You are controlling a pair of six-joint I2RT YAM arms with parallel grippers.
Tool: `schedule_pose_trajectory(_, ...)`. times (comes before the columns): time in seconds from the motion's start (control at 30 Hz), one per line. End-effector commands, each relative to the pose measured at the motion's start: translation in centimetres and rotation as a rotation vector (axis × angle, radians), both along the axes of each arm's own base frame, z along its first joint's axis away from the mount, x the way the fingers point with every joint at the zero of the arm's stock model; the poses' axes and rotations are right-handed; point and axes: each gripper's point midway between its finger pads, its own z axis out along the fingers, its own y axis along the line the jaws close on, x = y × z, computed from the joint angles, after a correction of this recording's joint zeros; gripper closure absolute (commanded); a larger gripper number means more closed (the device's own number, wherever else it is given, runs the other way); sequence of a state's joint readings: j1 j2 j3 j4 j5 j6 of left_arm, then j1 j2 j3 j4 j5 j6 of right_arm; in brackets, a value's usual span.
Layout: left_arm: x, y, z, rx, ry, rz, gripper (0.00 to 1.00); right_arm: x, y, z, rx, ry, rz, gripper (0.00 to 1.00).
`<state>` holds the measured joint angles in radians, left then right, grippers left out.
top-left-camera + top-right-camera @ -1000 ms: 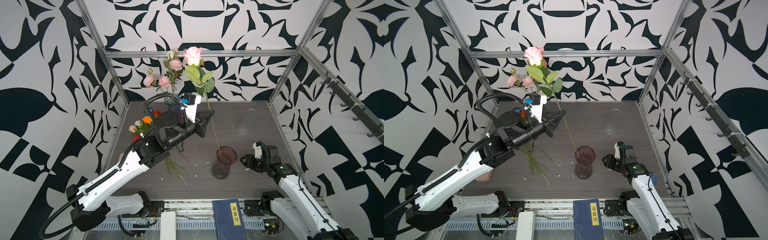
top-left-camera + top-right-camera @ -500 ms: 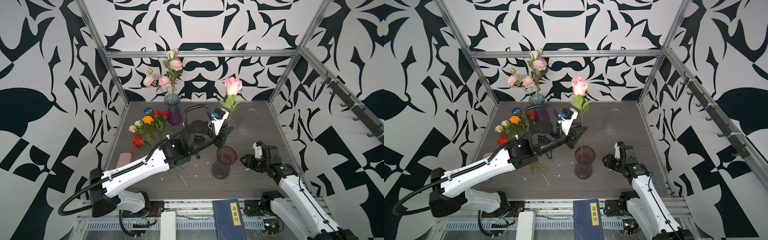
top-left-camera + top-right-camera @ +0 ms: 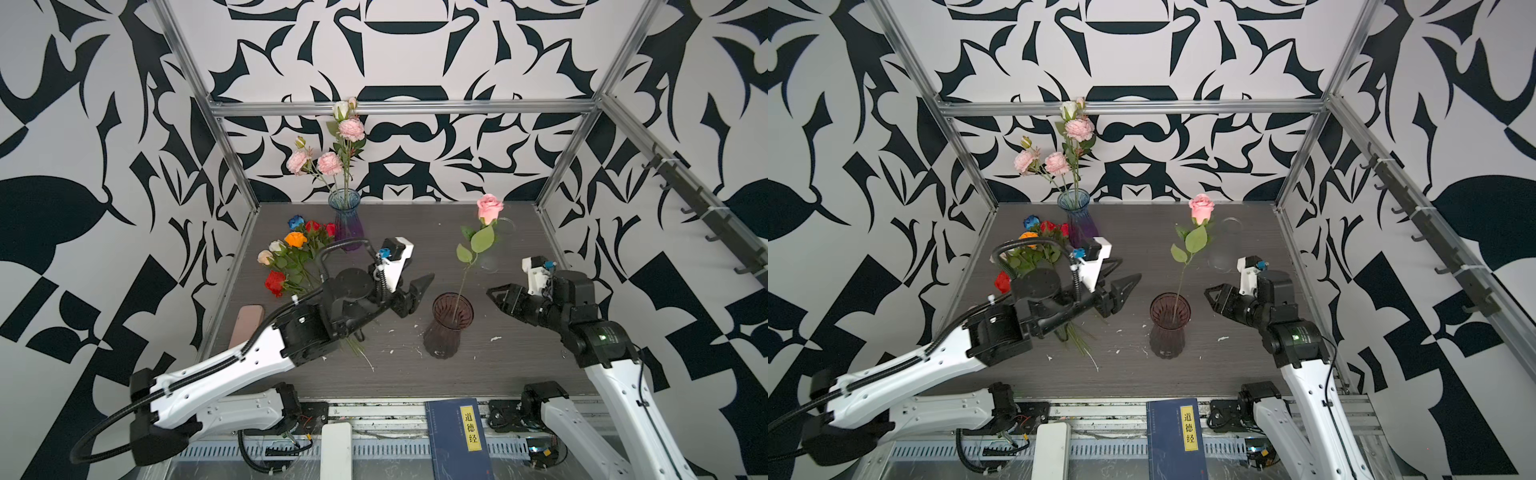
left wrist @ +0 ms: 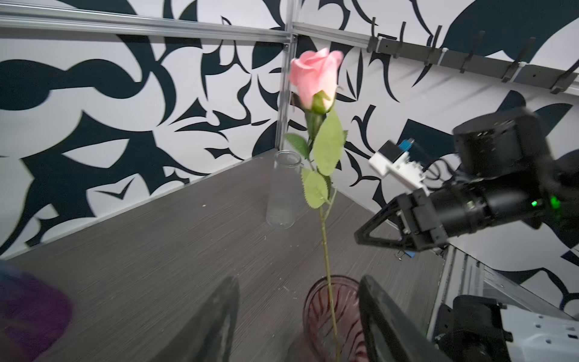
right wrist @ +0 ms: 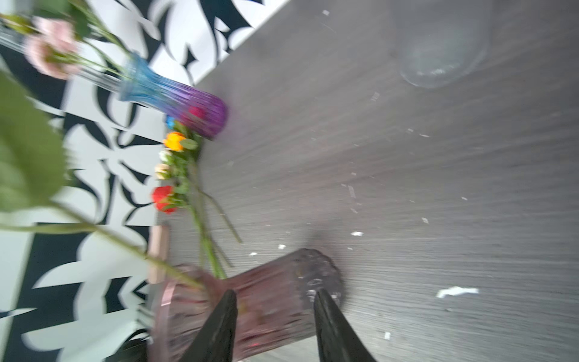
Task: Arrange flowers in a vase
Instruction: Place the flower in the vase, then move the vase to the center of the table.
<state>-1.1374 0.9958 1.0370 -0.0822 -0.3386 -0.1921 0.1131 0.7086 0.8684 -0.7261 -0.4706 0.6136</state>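
standing in one maroon vase (image 3: 442, 337): one rose (image 3: 489, 208)

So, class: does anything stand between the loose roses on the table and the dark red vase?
Only the left arm, which crosses over the loose roses; its open left end effector hangs between them and the dark red vase. Otherwise only scraps.

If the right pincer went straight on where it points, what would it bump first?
Probably the dark pink vase holding the pink rose: it stands directly ahead of the right pincer, with a gap between them.
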Motion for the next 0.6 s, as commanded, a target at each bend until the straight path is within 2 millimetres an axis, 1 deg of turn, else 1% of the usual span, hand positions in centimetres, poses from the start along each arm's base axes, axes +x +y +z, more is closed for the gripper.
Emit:
schedule_pose_trajectory(0.0, 1.1, 4.3, -2.0, 0.026, 0.053, 0.185, 0.38, -1.9, 1.5, 0.3, 0.090, 0.114, 0.052, 0.57)
schedule_pose_trajectory(0.03, 1.2, 5.6, -2.4, 0.026, 0.062, 0.226, 0.38, -2.1, 1.8, 0.6, 0.111, 0.126, 0.066, 0.58)
schedule_pose_trajectory(0.1, 1.2, 7.4, -3.0, 0.019, 0.075, 0.278, 0.39, -2.5, 2.5, 1.0, 0.153, 0.150, 0.091, 0.60)
schedule_pose_trajectory(0.17, 1.1, 8.7, -3.3, 0.001, 0.079, 0.307, 0.39, -2.9, 3.1, 1.1, 0.175, 0.173, 0.110, 0.62)
schedule_pose_trajectory(0.23, 1.1, 9.7, -3.4, -0.019, 0.080, 0.331, 0.39, -3.3, 3.8, 0.8, 0.172, 0.208, 0.137, 0.63)
schedule_pose_trajectory(0.37, 1.2, 10.4, -3.1, -0.018, 0.071, 0.351, 0.40, -3.8, 5.5, -0.4, 0.107, 0.250, 0.186, 0.63)
schedule_pose_trajectory(0.5, 1.2, 10.3, -2.7, 0.001, 0.059, 0.332, 0.38, -4.1, 7.2, -2.2, 0.020, 0.290, 0.225, 0.63)
schedule_pose_trajectory(0.57, 0.9, 10.2, -2.7, 0.009, 0.055, 0.313, 0.36, -3.8, 7.6, -2.6, -0.013, 0.292, 0.214, 0.66)
